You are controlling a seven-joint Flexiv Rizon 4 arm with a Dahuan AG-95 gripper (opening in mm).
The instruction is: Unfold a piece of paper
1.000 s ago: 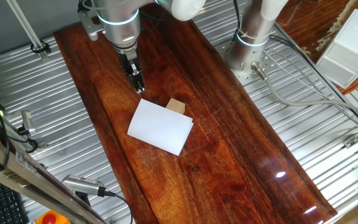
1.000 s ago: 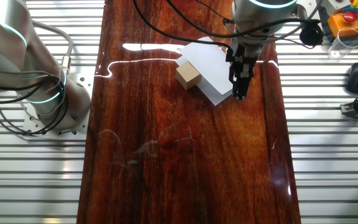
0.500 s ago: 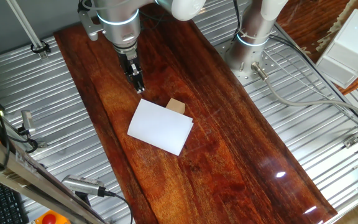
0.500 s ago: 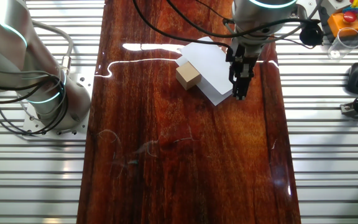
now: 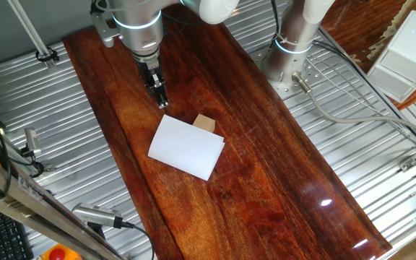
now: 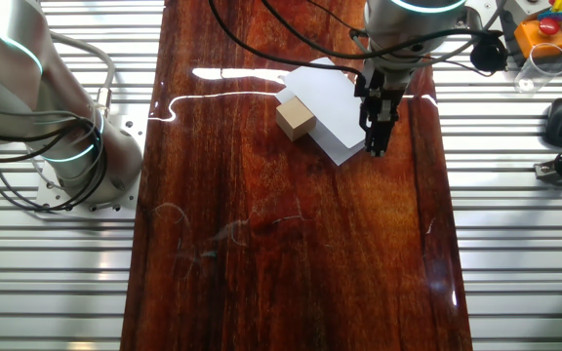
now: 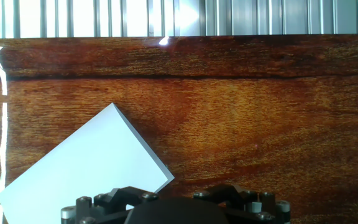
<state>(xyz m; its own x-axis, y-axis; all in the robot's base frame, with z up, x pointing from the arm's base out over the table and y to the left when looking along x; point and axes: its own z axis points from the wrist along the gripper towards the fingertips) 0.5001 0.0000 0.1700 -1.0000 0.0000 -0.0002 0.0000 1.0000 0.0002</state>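
The paper (image 5: pixel 186 147) lies folded on the table (image 5: pixel 280 180) beside a block (image 5: pixel 204 123), and the gripper (image 5: pixel 162 102), fingers wide open and empty, hovers by its corner, needing to catch the top flap's edge

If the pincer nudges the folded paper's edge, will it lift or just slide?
The folded paper looks thin and light on a glossy tabletop, so it will likely slide. The wooden block touching its edge may stop it. A lifted flap would probably flop.
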